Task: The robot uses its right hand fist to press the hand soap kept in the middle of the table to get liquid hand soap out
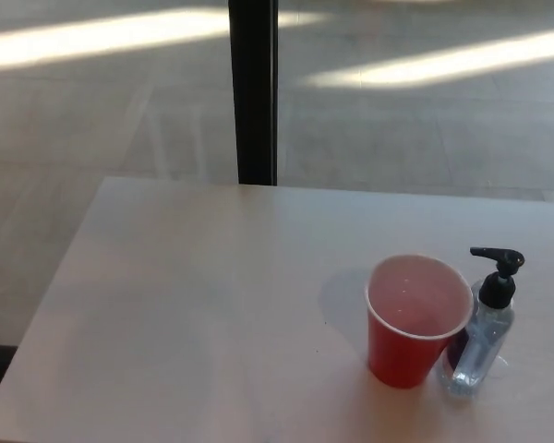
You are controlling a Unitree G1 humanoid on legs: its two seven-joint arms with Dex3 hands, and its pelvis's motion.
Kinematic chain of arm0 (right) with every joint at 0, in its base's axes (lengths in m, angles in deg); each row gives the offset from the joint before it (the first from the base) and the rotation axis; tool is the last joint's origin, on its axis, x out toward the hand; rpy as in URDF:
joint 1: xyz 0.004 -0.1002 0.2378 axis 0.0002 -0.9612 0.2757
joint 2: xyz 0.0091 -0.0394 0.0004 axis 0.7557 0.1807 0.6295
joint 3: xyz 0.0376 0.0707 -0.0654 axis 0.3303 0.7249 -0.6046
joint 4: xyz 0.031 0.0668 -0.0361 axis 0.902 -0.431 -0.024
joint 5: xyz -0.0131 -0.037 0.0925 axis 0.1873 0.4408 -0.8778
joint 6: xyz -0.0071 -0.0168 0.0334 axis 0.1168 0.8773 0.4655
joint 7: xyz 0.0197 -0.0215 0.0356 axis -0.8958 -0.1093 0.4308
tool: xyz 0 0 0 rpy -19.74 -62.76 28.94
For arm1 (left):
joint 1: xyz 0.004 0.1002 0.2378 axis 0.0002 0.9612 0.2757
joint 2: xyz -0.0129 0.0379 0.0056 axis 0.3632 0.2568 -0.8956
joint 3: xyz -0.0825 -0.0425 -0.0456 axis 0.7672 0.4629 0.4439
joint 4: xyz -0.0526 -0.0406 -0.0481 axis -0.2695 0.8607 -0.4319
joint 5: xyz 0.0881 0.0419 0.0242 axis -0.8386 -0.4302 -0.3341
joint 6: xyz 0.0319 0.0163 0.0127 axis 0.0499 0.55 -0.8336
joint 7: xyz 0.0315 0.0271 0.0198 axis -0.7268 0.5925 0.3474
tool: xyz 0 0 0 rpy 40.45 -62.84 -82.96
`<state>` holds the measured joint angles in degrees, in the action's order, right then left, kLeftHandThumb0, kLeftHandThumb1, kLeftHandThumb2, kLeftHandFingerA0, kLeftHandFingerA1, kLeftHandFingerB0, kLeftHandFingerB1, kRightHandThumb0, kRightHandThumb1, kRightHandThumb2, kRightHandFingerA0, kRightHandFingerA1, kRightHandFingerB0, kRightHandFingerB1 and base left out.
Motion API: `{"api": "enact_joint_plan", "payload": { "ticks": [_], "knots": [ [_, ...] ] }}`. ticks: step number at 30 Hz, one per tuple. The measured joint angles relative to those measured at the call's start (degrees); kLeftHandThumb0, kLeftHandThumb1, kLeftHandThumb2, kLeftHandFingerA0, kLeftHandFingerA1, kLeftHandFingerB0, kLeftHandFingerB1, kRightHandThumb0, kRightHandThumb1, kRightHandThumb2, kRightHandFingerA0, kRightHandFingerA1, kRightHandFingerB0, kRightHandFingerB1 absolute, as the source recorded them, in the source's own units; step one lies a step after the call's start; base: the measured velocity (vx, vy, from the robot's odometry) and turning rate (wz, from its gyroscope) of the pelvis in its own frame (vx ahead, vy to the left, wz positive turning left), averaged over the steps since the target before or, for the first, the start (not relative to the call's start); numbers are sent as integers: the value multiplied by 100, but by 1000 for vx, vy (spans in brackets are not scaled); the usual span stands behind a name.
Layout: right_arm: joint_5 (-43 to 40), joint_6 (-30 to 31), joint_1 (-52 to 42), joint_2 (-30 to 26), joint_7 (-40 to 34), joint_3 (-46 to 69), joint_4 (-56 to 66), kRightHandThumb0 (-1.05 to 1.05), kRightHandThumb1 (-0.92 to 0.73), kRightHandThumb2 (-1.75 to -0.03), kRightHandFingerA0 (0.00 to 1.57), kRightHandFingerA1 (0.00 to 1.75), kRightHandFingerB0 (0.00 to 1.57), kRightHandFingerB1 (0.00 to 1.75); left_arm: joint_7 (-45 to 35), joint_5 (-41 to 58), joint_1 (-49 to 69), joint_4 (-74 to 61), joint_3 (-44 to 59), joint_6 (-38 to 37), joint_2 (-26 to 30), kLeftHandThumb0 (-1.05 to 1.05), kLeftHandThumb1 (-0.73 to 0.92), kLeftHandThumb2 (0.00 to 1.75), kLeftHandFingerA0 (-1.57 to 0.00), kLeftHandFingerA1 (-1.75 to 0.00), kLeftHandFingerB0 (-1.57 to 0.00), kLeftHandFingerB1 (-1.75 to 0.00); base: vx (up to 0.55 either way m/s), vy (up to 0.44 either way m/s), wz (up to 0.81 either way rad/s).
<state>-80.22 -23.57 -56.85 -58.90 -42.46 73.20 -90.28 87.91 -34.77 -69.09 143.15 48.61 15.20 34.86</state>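
Note:
A clear hand soap bottle [481,343] with a black pump head stands upright on the pale table [194,314], toward the right front. Its spout points left, over a red plastic cup [415,320] that stands touching or just beside the bottle on its left. The cup is upright and looks empty inside. Neither of my hands shows in the head view.
A black vertical post [254,92] rises behind the table's far edge. Beyond it lies a grey floor with bright sunlit stripes. The table's left edge runs diagonally down toward the lower left corner.

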Motion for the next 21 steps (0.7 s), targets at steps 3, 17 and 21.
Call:
{"api": "enact_joint_plan", "payload": {
  "ticks": [3,17,21],
  "knots": [
    [-248,258,266,-118,-82,566,100,-50,-47,-89,89,167,0,33,72,79,-91,181,234,-4,0,-38,40,147,-44,-114,-42,-108,0,0,0],
    [-956,1357,2422,-831,-334,1180,1361,-29,-58,-91,104,128,92,67,296,242,-249,408,607,-28,0,-33,51,147,-42,-120,-42,-123,0,0,0],
    [-1038,1643,3140,-1001,-332,823,2076,-9,-73,-96,115,149,73,112,333,272,-261,468,649,-66,1,-19,67,130,-53,-86,-49,-83,0,0,0]
  ]
}}
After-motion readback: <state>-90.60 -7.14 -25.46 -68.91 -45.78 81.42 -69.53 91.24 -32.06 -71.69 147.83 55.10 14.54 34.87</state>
